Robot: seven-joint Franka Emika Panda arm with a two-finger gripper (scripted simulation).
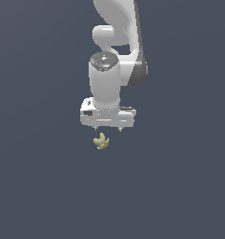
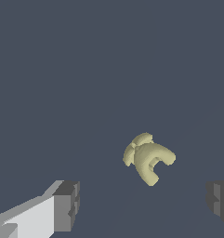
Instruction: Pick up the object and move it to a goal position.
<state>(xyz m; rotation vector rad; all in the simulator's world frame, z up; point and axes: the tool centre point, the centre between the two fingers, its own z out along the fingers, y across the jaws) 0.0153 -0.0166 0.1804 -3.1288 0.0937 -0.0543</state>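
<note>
The object (image 1: pixel 101 141) is a small pale yellow-tan lumpy curved thing lying on the dark grey surface, just below the white gripper (image 1: pixel 107 129) in the exterior view. In the wrist view the object (image 2: pixel 148 158) lies ahead of the two fingers and a little towards the far finger (image 2: pixel 219 200), apart from both. The gripper (image 2: pixel 143 204) is open and empty, with one grey pad (image 2: pixel 67 204) on a white finger and the other pad at the picture's edge. In the exterior view the fingertips barely show under the hand.
The white arm (image 1: pixel 118 42) rises behind the hand to the top of the exterior view. The flat dark grey surface (image 1: pixel 39 186) fills all else in both views. No goal marker shows.
</note>
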